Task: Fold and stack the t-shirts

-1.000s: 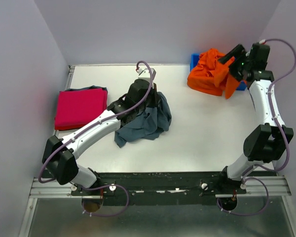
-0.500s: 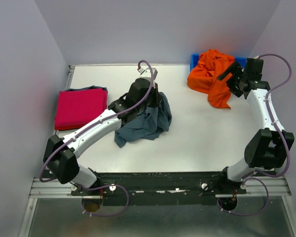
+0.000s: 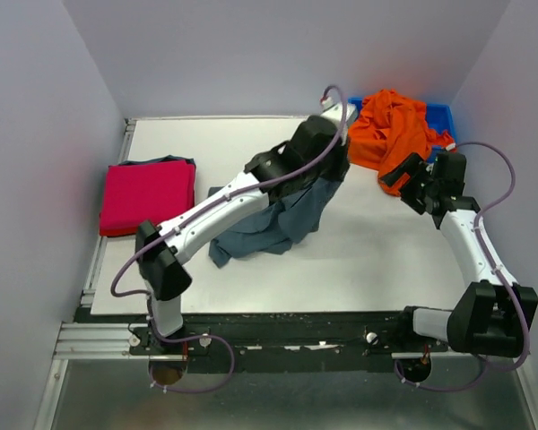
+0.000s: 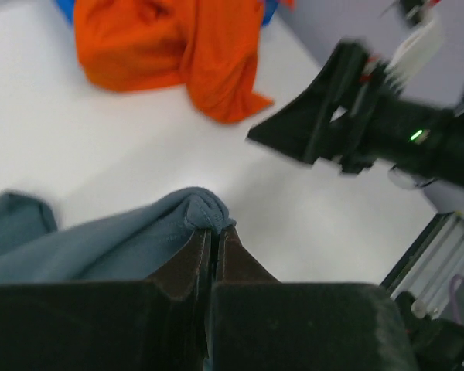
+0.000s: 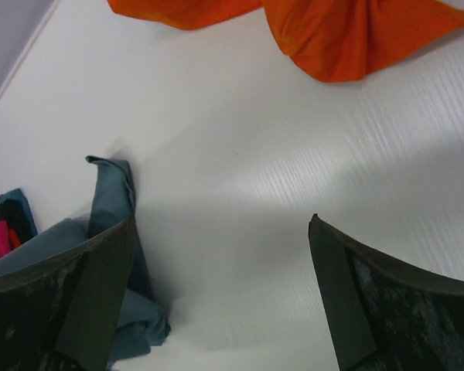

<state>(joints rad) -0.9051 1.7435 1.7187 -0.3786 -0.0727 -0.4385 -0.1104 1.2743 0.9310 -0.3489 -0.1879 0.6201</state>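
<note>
My left gripper (image 3: pixel 334 172) is shut on a fold of the slate grey-blue t-shirt (image 3: pixel 269 222) and holds it stretched toward the back right; the pinched fold shows in the left wrist view (image 4: pixel 205 212). The bright orange t-shirt (image 3: pixel 394 130) lies crumpled at the back right, partly over the blue bin, and shows in the left wrist view (image 4: pixel 178 46) and the right wrist view (image 5: pixel 348 31). My right gripper (image 3: pixel 396 172) is open and empty, just in front of the orange shirt. The magenta-red t-shirt (image 3: pixel 148 195) lies folded at the left.
A blue plastic bin (image 3: pixel 439 116) stands at the back right corner under the orange shirt. The white table (image 3: pixel 368 260) is walled at the left, back and right. A dark cloth edge (image 3: pixel 161 161) peeks from behind the magenta shirt.
My left gripper moved toward the back right, pulling the grey-blue shirt with it. My right gripper moved down and nearer, still open.
</note>
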